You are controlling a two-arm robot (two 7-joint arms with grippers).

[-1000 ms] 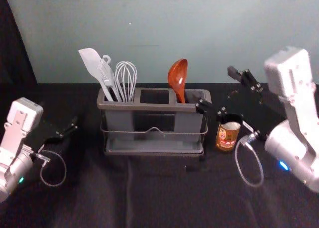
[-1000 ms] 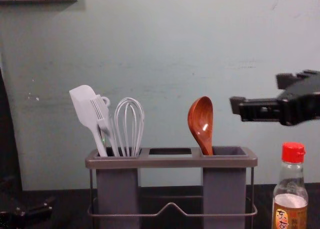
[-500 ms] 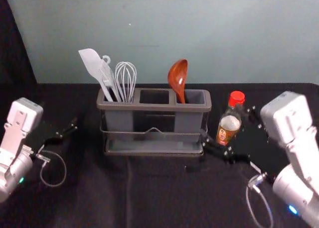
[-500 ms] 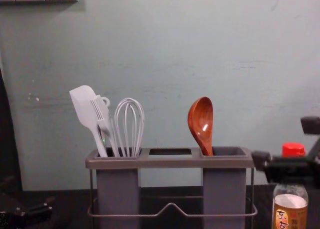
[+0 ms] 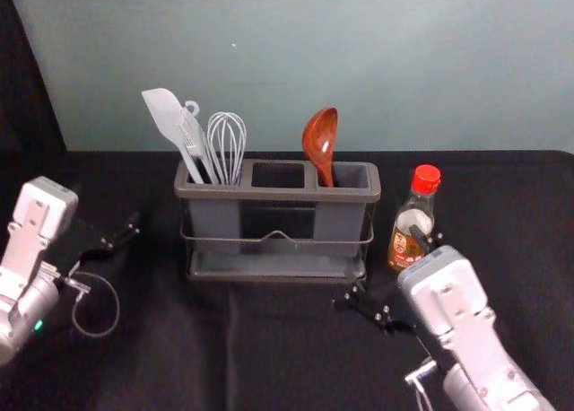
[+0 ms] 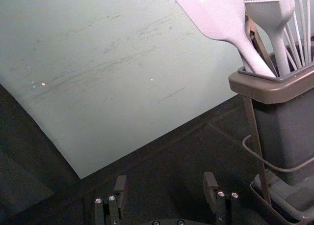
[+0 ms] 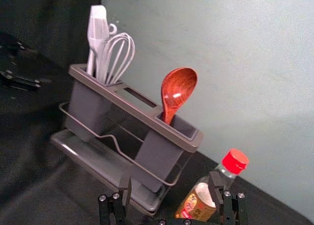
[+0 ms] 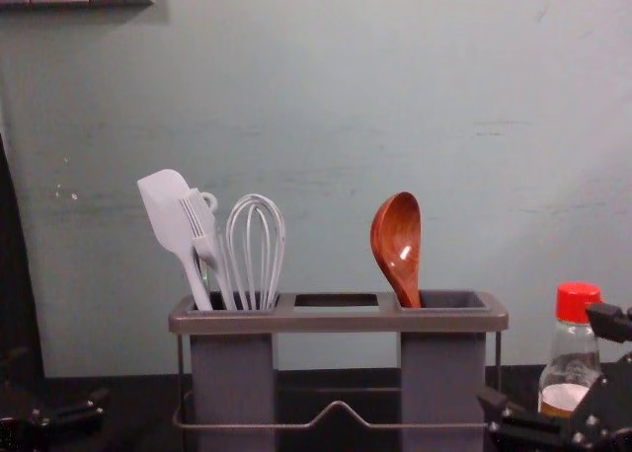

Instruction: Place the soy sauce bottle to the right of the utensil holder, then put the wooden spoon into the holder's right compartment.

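- Red cap on top, clear glass under it, an orange-yellow label lower down: that's my soy sauce bottle [image 5: 411, 222], upright on the black cloth [image 5: 269, 348] just right of the utensil holder [image 5: 278, 194].
- The wooden spoon [image 5: 320, 142] is glossy reddish brown with darker grain. It stands bowl up in the holder's right compartment, leaning a little left in my chest view, its handle near the divider side.
- My right gripper [image 5: 378, 267] is in front of the bottle and the holder's right end, its fingers spread wide. From the head view one finger overlaps the bottle's lower side; I can't tell whether they touch. The other reaches toward the cloth in front of the holder's right corner.
- For edges, I've got the holder's grey-brown rim, rounded at the corners, and the thin wire rail [image 5: 276, 232] across its front. A strip of cloth separates the holder's right end from the bottle, so they stand apart.
- I see more cloth to the bottle's right, and a broad stretch in front of the holder. Behind, the cloth's back edge runs along the pale green wall [image 5: 359, 52].
- A white spatula [image 5: 166, 115], a brush [image 5: 190, 131] and a whisk [image 5: 226, 140] fill the left compartment.
- My left gripper [image 5: 112, 239] sits idle left of the holder, fingers apart.
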